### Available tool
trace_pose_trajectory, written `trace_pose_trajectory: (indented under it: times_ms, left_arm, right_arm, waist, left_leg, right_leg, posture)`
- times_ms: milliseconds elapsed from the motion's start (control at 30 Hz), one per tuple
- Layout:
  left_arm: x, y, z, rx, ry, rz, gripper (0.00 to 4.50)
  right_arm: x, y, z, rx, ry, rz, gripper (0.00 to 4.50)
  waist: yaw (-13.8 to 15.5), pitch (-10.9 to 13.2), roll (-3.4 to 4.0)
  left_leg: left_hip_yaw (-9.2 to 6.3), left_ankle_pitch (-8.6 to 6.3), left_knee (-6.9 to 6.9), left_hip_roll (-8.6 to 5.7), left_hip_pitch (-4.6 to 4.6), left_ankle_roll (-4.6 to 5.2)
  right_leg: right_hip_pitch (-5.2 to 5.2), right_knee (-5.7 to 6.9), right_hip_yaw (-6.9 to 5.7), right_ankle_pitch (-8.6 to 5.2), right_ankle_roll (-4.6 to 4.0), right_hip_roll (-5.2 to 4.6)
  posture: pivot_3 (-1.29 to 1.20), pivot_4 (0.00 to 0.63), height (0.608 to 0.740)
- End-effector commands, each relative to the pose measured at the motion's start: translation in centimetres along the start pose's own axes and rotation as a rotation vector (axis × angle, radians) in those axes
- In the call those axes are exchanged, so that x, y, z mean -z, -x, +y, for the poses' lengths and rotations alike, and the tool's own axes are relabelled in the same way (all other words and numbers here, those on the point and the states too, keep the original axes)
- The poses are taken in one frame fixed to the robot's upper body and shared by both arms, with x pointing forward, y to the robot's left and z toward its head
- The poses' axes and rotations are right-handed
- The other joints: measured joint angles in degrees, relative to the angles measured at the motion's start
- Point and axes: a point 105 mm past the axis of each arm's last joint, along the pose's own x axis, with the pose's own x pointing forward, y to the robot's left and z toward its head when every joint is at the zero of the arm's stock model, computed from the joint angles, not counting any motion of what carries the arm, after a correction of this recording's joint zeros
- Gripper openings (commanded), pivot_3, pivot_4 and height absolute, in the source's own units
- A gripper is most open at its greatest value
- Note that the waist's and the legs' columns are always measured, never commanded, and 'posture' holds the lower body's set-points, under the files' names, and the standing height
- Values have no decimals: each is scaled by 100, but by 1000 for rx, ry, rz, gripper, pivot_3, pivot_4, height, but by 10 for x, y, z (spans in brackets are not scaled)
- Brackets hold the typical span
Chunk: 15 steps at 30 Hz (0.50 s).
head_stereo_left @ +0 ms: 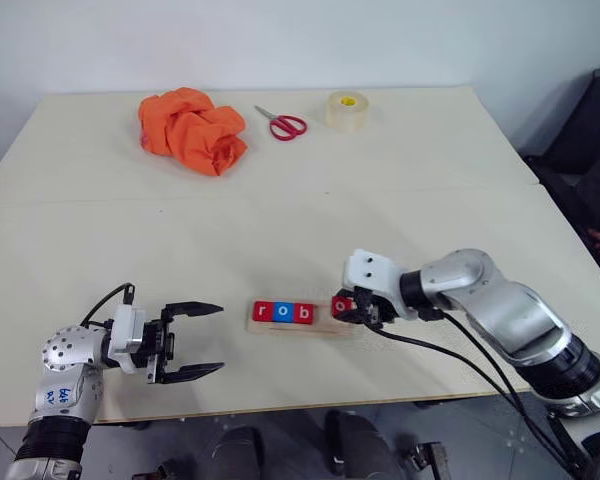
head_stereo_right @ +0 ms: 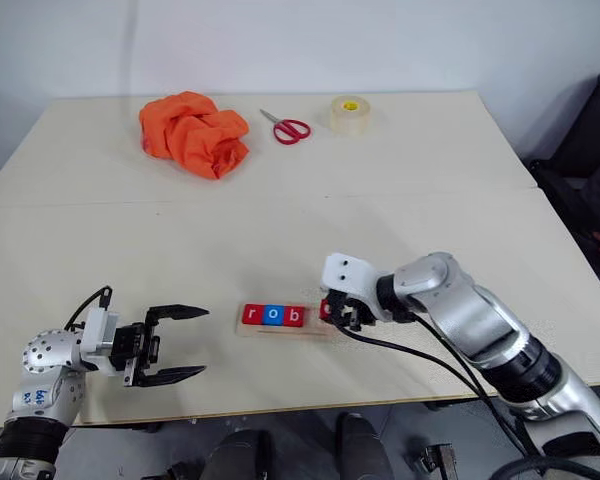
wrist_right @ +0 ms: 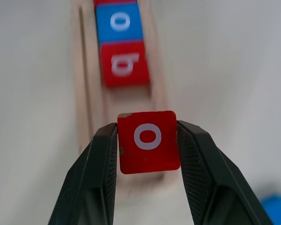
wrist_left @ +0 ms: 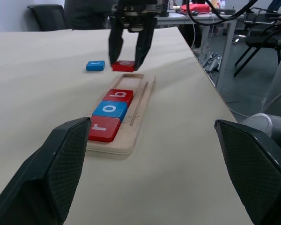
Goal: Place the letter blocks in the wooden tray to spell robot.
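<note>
Head views: wooden tray (head_stereo_left: 325, 327) near the table's (head_stereo_left: 280, 210) front edge, holding r, o, b in a row: red r block (head_stereo_left: 263, 311), blue o block (head_stereo_left: 283, 312), red b block (head_stereo_left: 303, 313). Right gripper (head_stereo_left: 352, 310) sits over the tray's empty right end, clamped on a red block (head_stereo_left: 339, 305). Left gripper (head_stereo_left: 192, 341) hangs beside the tray's left end, well apart from it, fingers spread wide, nothing in them. Orange cloth (head_stereo_left: 192, 128), scissors (head_stereo_left: 281, 123) and tape roll (head_stereo_left: 347, 110) lie at the far side.

Left wrist view: the red block appears just above the tray's far end, not yet seated. A blue block (wrist_left: 95, 65), probably the t, lies on the table beside that end.

Right wrist view: fingers pinch the red block by its two sides; white o faces up.

Progress, judged: three of five seated; the second o needs lowering next to b, then the blue block.
</note>
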Motion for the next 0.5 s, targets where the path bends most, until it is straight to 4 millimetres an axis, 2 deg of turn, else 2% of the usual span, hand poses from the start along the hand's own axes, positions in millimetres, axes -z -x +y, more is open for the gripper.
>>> trace_pose_trajectory:
  times_ms: [33,167,500]
  left_arm:
    - [-4,4,-5,44,-24,10,4500]
    - [-4,5,-7,38,-22,13,4500]
    - [-4,4,-8,26,-24,14,4500]
  right_arm:
    - [-7,-2,0,5,18,2,1462]
    - [-15,-8,6,-23,24,-8,1462]
    - [-12,-14,5,-19,23,25,1462]
  waist:
    - [3,0,0]
    - [8,0,0]
    - [7,0,0]
  left_leg:
    - [0,0,0,0,-2,0]
    - [1,0,3,-1,-9,0]
    - [0,0,3,-1,-9,0]
  right_leg:
    - [-2,0,0,0,0,0]
    - [-7,0,0,0,0,-1]
    - [-8,3,-1,0,0,-1]
  posture:
    - [0,150,740]
    - [0,150,740]
    - [0,150,740]
